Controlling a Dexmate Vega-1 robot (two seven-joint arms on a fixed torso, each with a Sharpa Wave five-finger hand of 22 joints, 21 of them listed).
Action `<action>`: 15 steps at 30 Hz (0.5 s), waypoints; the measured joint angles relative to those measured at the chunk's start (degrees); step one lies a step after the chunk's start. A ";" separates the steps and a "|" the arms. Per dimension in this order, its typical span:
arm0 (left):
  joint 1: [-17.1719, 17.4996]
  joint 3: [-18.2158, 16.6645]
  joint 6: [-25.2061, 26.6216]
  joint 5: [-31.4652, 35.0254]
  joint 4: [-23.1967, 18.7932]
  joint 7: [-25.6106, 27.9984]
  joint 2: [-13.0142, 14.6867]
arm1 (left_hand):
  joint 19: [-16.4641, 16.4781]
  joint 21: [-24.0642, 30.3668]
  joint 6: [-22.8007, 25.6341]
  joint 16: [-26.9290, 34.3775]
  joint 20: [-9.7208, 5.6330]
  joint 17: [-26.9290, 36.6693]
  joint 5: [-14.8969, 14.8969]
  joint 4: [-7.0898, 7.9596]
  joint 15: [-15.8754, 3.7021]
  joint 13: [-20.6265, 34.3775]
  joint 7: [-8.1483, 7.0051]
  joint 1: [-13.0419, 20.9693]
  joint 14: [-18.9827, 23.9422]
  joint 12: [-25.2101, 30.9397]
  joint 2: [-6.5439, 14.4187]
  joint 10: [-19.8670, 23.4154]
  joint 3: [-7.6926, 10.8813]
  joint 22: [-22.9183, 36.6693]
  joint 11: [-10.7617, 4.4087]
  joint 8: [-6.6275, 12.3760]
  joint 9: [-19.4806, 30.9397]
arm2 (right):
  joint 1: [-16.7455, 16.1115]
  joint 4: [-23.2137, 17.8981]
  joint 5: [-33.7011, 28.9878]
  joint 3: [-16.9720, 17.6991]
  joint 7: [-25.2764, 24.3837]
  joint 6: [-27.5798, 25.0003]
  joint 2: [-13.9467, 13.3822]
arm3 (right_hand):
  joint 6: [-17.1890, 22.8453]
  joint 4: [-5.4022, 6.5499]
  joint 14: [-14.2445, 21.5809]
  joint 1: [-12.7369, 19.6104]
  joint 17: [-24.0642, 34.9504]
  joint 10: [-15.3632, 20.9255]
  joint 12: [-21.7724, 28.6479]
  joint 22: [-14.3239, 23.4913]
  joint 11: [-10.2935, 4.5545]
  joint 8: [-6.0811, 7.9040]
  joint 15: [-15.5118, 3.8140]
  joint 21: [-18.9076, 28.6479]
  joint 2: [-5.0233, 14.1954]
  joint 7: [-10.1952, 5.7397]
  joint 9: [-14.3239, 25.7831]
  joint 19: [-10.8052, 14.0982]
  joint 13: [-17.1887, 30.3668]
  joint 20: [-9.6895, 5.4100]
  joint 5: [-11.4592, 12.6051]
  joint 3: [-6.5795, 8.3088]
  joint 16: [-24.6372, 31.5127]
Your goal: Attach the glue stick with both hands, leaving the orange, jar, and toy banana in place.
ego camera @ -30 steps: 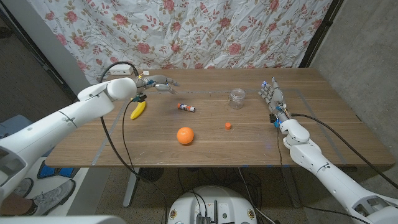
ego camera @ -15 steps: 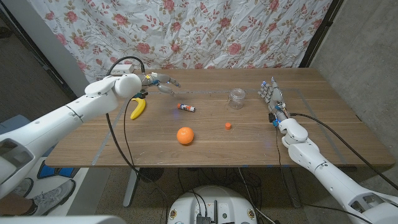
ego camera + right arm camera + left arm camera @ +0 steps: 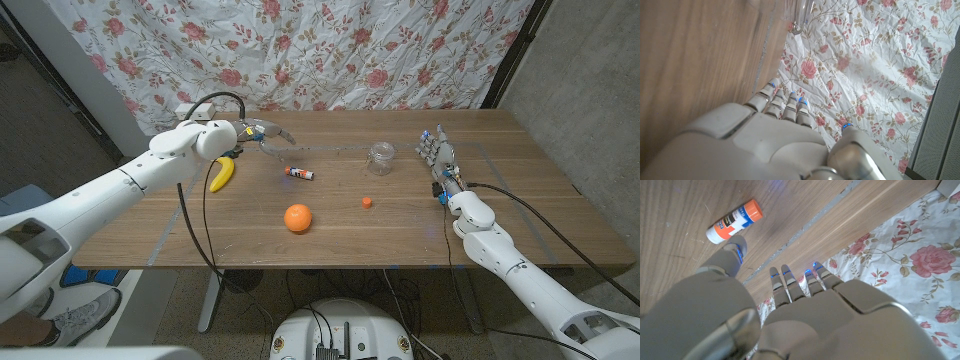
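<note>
From my remote station, working across the table [image 3: 330, 235] from the left: the toy banana [image 3: 222, 174] lies near the left edge, partly behind my left forearm. My left hand [image 3: 262, 133] hovers above the far-left area with fingers spread and nothing held; the left wrist view shows the fingers [image 3: 785, 282] extended, apart from the tube. The glue stick [image 3: 300, 173] lies on its side just beyond that hand, white body with an orange end. Its orange cap [image 3: 367, 202] appears to sit separately, further right, though it is too small to confirm. The orange [image 3: 297, 217] rests nearer me, between the two. The jar [image 3: 380, 158] stands upright toward the far right. My right hand [image 3: 437, 153] hovers above the table beside the jar, fingers straight, empty.

My judgement: the tube is light, rigid and smooth, and will roll. I would pinch the body mid-length across its width. The cap is small and easily knocked away, so take it from above.
</note>
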 measured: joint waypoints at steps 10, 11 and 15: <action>0.80 1.54 0.00 7.47 0.04 1.65 -1.93 | -0.44 0.00 0.00 0.00 0.00 0.00 0.00 0.23 0.00 0.08 0.01 1.07 0.00 0.01 -1.04 0.53 -0.86 0.00 0.07 0.00 0.00 | -0.44 -0.41 0.32 0.25 -0.05 -0.01 -0.25 | 0.63 -0.32 0.21 0.00 -0.27 0.00 0.00 0.00 0.00 0.00 -0.21 0.00 0.00 0.00 0.00 0.00 -0.25 0.00 0.00 0.32 0.00; 0.87 1.62 0.00 7.47 0.05 1.66 -2.06 | -0.77 0.00 0.00 0.00 -0.10 0.00 0.00 0.29 0.00 0.24 0.01 1.48 0.00 0.01 -1.20 0.98 -0.93 0.00 0.08 0.00 0.00 | -0.44 -0.41 0.35 0.25 -0.01 -0.01 -0.25 | 0.85 -0.32 0.21 0.00 -0.27 0.14 0.00 0.00 0.15 0.00 -0.21 0.00 0.00 0.21 0.00 0.00 -0.28 0.00 0.00 0.32 0.00; 1.32 2.29 0.80 9.92 0.18 2.09 -3.09 | -1.27 -0.36 0.00 0.00 -0.20 -0.01 0.00 0.24 0.00 0.30 0.01 2.19 0.62 0.01 -1.28 1.85 -1.34 0.00 0.20 0.00 -0.01 | -0.44 -0.31 0.58 0.37 0.35 -0.01 -0.27 | 0.94 -0.51 0.52 0.00 -0.26 0.31 0.00 0.00 0.31 0.00 -0.52 0.00 0.00 0.30 0.00 0.21 -0.28 -0.21 0.00 0.50 0.00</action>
